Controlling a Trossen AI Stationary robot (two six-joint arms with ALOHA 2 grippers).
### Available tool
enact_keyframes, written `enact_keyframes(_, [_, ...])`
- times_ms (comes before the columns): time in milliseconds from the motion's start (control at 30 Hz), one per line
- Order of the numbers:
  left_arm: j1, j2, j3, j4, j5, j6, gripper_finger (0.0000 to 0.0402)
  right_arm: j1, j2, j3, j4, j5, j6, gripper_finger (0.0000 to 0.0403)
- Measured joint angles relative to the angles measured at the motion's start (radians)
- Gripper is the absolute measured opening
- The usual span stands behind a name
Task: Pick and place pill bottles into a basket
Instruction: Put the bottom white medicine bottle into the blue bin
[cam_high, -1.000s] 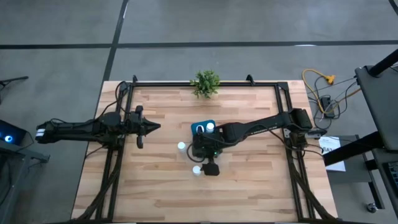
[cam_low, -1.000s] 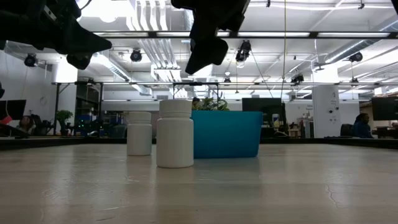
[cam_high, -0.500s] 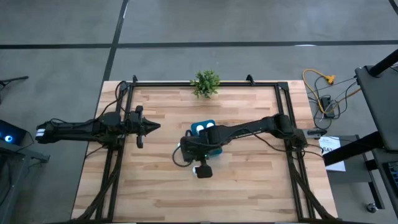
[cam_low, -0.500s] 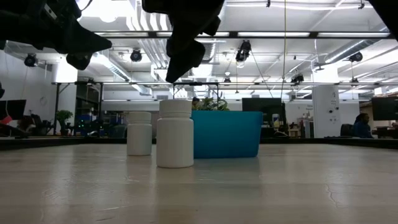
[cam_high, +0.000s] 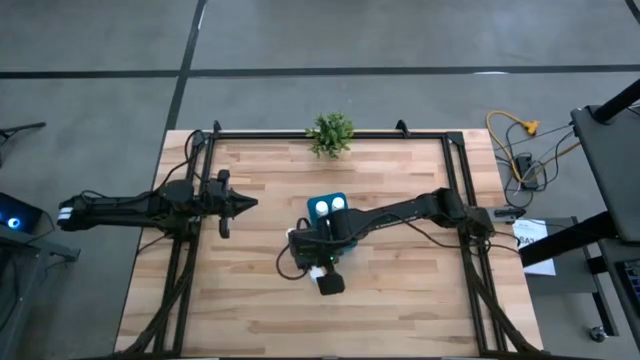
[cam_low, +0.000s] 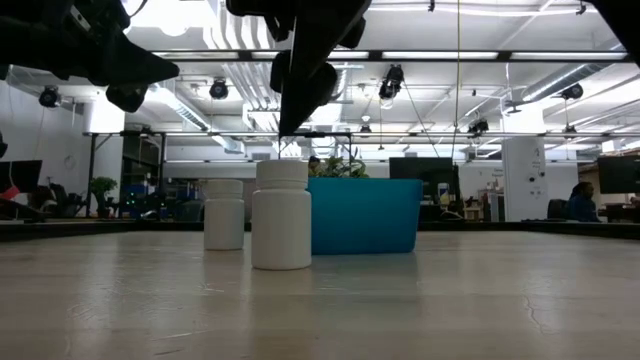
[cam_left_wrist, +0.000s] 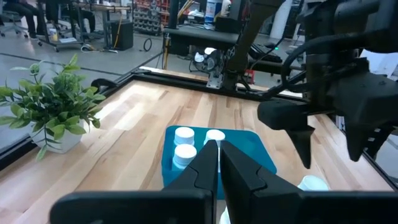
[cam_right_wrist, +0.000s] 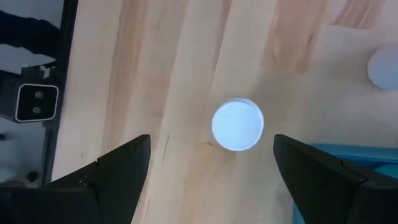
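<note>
Wooden tabletop below: my right pincer, fingers spread wide, hovers over a pill bottle standing just beside the basket. Next I should descend and clamp it.

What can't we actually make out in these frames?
- High view: the right gripper and its arm cover the two loose pill bottles on the table.
- Low view: the basket wall hides its contents; bottle count needs the left wrist view.
- Left wrist view: the left gripper blocks part of the basket, so more bottles may sit there.
</note>
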Motion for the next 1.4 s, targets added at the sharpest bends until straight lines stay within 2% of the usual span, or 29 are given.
enact_keyframes(1400, [0.0, 0.0, 0.0, 0.0, 0.0, 0.0, 0.0, -0.002, 0.014, -0.045, 0.048, 0.037, 0.006, 0.0329])
